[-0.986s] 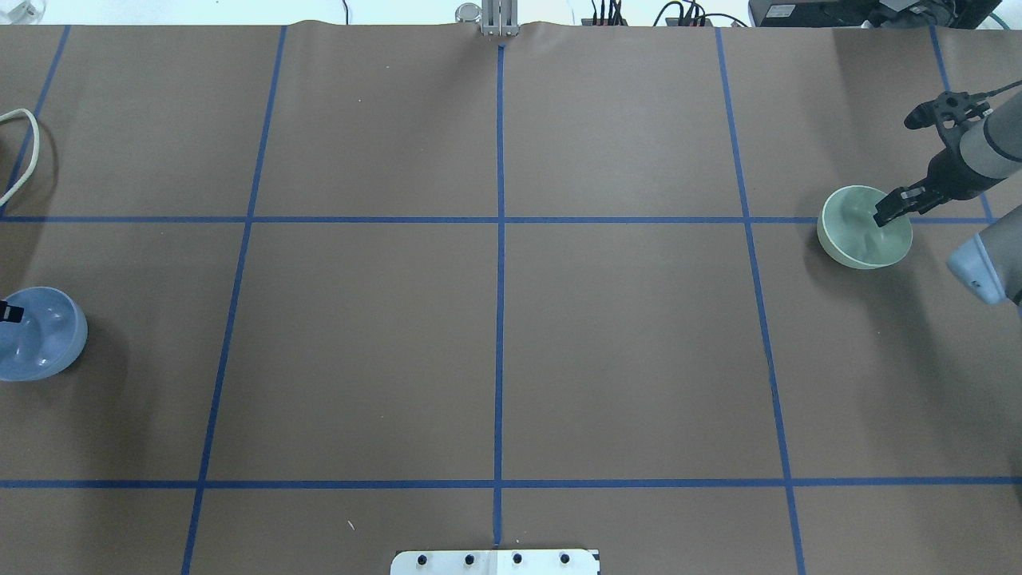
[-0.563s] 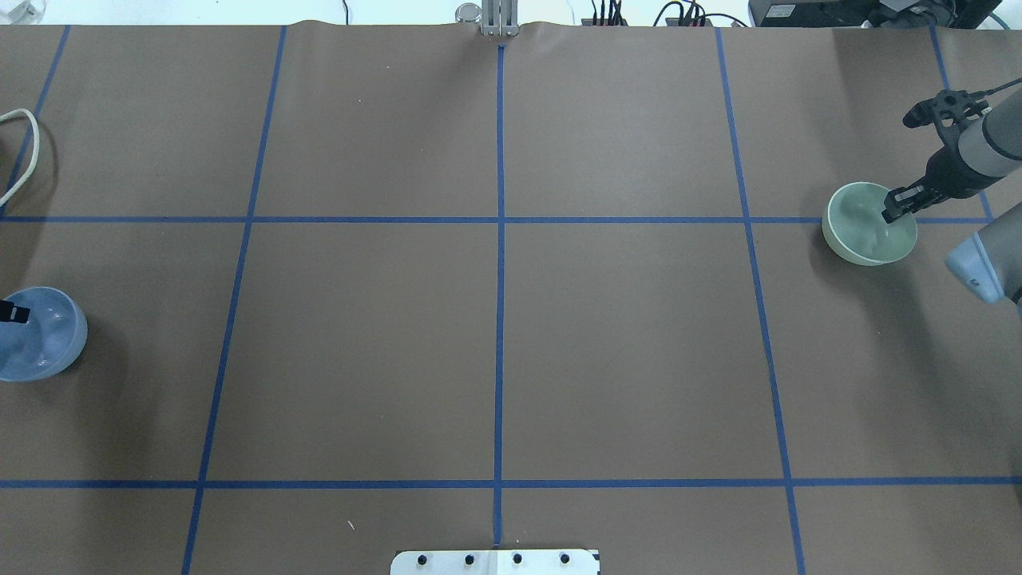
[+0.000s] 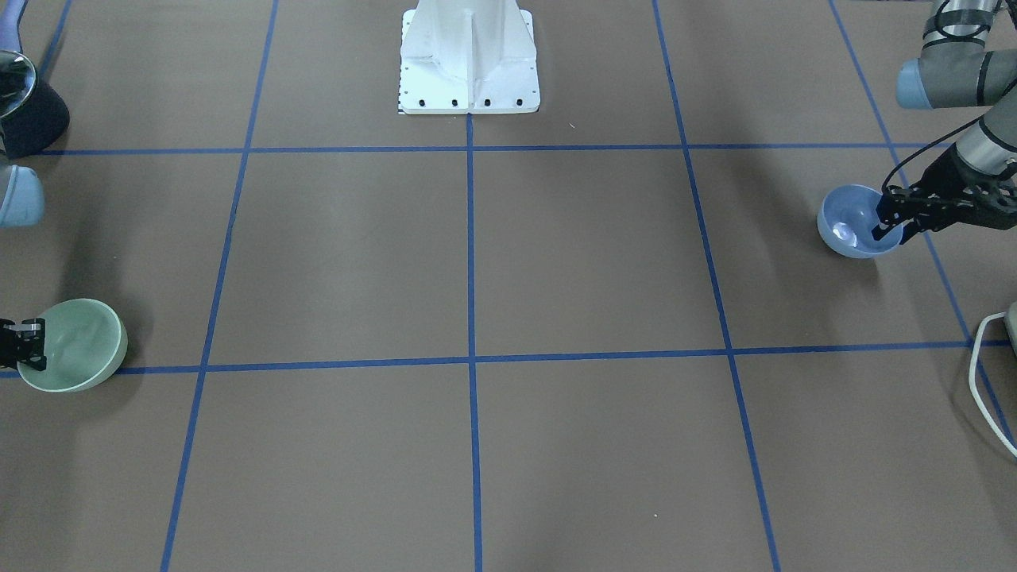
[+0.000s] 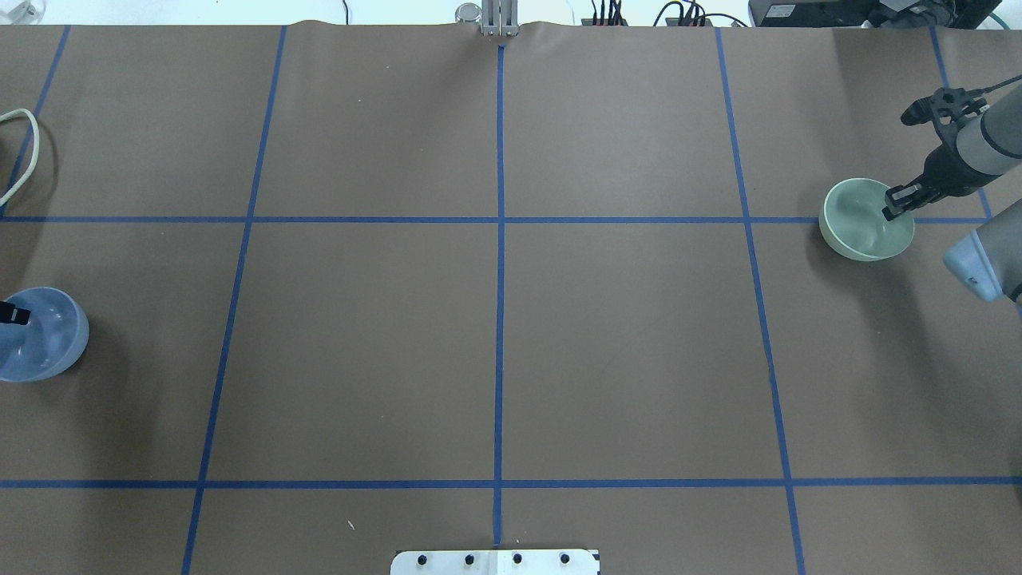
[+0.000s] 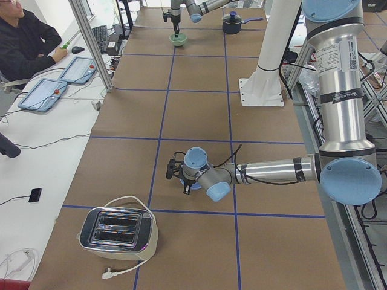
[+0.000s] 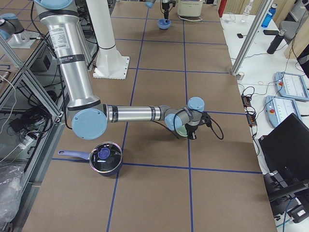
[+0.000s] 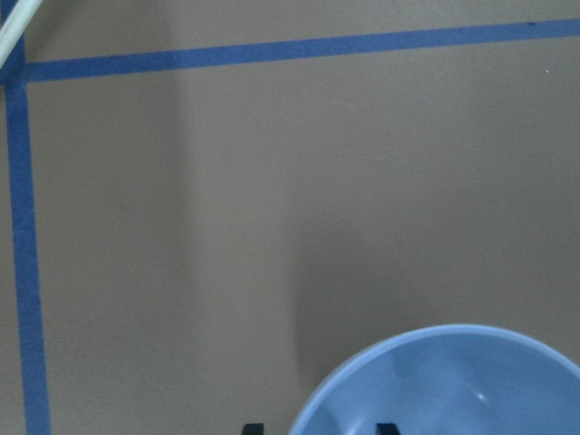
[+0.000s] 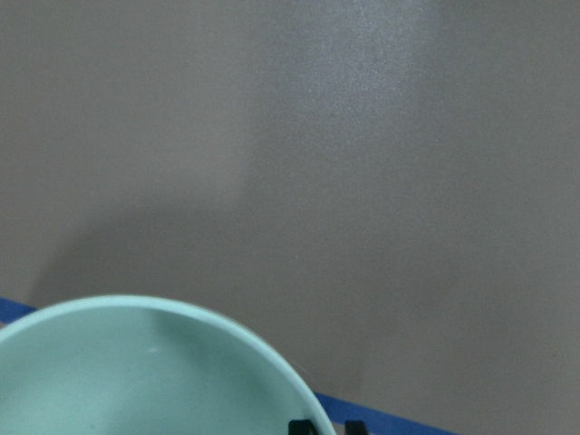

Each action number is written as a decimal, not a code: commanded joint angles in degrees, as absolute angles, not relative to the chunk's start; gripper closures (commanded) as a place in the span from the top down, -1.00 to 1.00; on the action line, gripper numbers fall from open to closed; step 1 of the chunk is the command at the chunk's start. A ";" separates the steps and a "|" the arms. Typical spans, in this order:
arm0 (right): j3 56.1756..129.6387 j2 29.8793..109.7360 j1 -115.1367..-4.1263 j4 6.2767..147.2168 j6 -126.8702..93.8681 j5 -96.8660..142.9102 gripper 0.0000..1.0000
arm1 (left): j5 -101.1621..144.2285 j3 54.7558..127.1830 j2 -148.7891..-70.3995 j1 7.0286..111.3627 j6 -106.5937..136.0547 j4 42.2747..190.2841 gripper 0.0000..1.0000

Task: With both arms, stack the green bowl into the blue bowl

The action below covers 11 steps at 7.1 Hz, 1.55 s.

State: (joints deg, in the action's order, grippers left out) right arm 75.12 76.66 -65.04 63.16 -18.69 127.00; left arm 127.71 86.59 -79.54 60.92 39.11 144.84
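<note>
The green bowl (image 4: 858, 228) is at the table's right side, by a blue tape line. My right gripper (image 4: 894, 204) is shut on its far-right rim; the right wrist view shows the rim (image 8: 136, 362) between two close fingertips. The bowl also shows in the front-facing view (image 3: 79, 345). The blue bowl (image 4: 44, 339) sits at the far left edge. My left gripper (image 3: 886, 226) straddles its rim, one finger inside and one outside. In the left wrist view the jaws stand apart, with a gap beside the blue bowl's rim (image 7: 444, 372).
A toaster (image 5: 118, 232) with a white cable (image 4: 20, 156) stands beyond the blue bowl at the left end. A dark pot with a lid (image 6: 106, 159) sits near the robot on the right. The white base pedestal (image 3: 469, 56) is at mid table edge. An operator (image 5: 24, 36) sits alongside.
The green bowl has shifted slightly away from the robot with my right gripper on its rim. My left gripper's finger moved a little further into the blue bowl.
</note>
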 commanded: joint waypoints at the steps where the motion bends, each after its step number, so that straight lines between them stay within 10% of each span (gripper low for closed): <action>1: 75.41 76.55 -64.95 63.11 -23.26 127.18 -1.00 | 127.71 86.57 -79.54 60.91 39.20 144.84 -0.49; 3: 76.02 76.90 -64.95 62.50 -23.73 126.92 -1.00 | 127.79 86.66 -79.54 60.91 39.29 144.84 -1.00; 11: 79.36 71.91 -63.99 60.91 -40.92 130.25 -1.00 | 132.19 95.85 -88.38 60.91 48.84 132.62 -1.00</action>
State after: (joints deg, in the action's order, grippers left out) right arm 78.54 73.84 -64.56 60.72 -36.43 129.48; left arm 131.84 91.95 -84.67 60.98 45.62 139.66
